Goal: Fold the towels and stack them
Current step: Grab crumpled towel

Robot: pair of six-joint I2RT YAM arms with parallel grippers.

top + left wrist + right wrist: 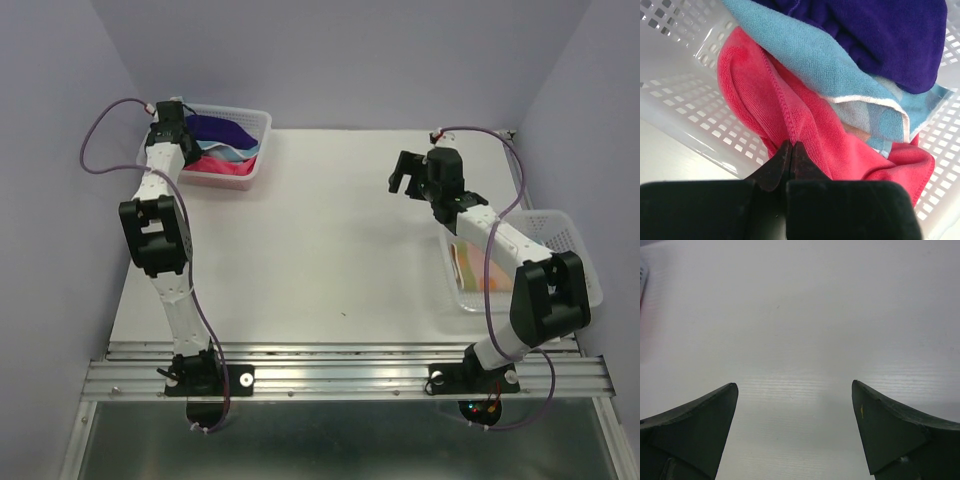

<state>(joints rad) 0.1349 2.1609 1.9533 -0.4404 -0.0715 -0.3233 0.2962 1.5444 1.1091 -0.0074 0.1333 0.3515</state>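
A white mesh basket (255,168) at the back left holds a bright pink towel (225,167), a light blue towel (222,151) and a dark navy-purple towel (222,127). My left gripper (172,122) is in that basket. In the left wrist view it (791,144) is shut on a stitched edge fold of the pink towel (810,135), under the blue towel (805,55) and the purple towel (880,35). My right gripper (405,172) hangs open and empty over the bare table (800,315). An orange-yellow patterned towel (466,268) lies in the right basket.
A second white mesh basket (580,262) stands at the right table edge, partly under my right arm. The left basket's mesh wall (695,110) is just left of my left fingers. Purple walls close in the back and sides.
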